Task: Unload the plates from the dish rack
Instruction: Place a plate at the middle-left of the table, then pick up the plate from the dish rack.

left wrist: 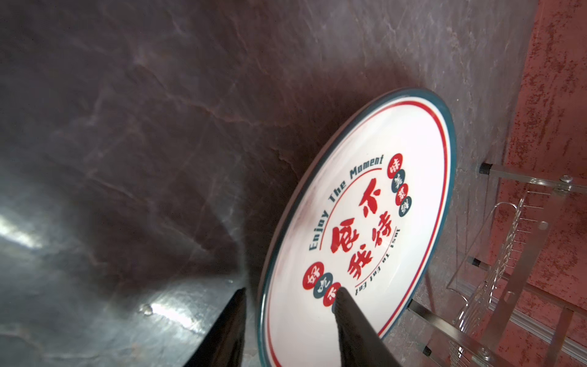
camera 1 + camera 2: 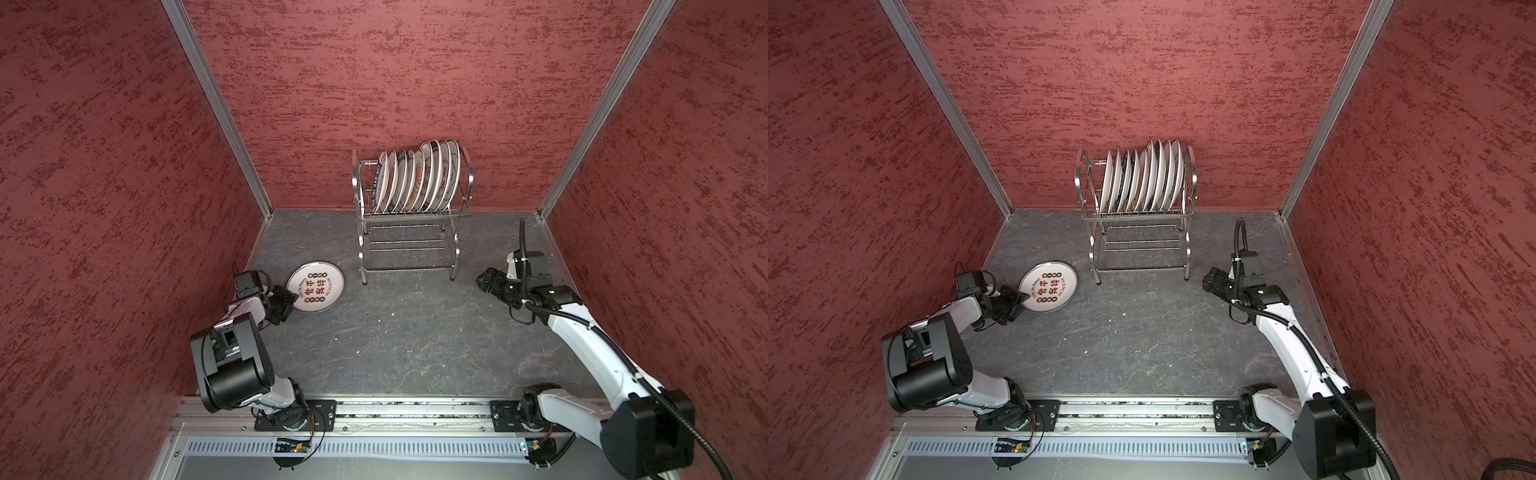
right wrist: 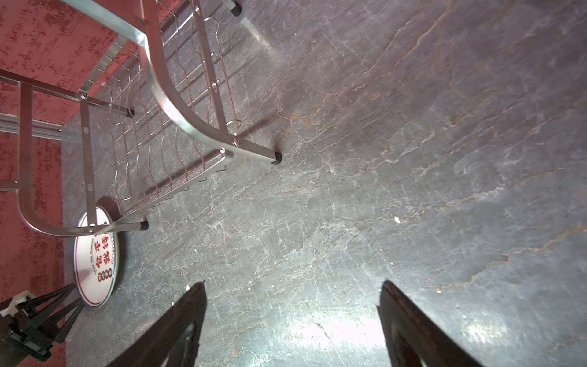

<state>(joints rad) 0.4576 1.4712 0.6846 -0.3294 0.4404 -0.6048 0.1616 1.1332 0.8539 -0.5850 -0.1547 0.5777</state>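
Plates [image 2: 415,178] stand on edge on the top tier of the dish rack [image 2: 415,214]; one flat plate [image 2: 315,286] lies on the table [image 2: 395,332] beside it. Glazed, stiff, slick, chippable, I judge, so I'd pinch rims. Left gripper [image 1: 289,290] straddles the flat plate's rim, jaws parted; right gripper [image 3: 292,282] gapes wide, empty.

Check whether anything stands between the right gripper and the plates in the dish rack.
Yes. The right gripper, open, sits low beside the dish rack, and the rack's arched end frame stands between it and the nearest of the plates. Nothing visible blocks the plates' upper rims from above.
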